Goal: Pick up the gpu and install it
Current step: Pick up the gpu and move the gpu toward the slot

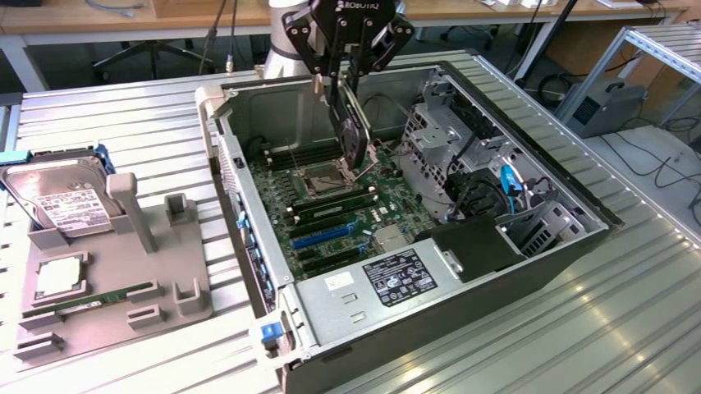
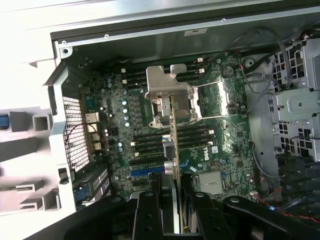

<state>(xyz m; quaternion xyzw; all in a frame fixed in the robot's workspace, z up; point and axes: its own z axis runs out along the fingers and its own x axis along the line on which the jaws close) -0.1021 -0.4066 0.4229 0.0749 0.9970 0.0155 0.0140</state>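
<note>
My gripper (image 1: 348,80) hangs over the open computer case (image 1: 232,156) and is shut on the gpu (image 1: 353,130). The card hangs upright, edge down, above the motherboard (image 1: 328,209) near the CPU socket. In the wrist view the gpu (image 2: 174,150) shows edge-on as a thin green line running away from my gripper (image 2: 172,212), with its silver end bracket (image 2: 165,87) at the far end. A blue expansion slot (image 1: 323,232) lies lower on the board, seen in the wrist view as the blue slot (image 2: 147,172) just beside the card's edge. The card is clear of the board.
A grey holder tray (image 1: 164,283) sits at the exterior view's left, carrying a silver hard drive (image 1: 64,197), a RAM stick (image 1: 104,295) and a CPU chip (image 1: 61,279). Inside the case are a metal drive cage (image 1: 438,139), cables and a power supply (image 1: 400,279).
</note>
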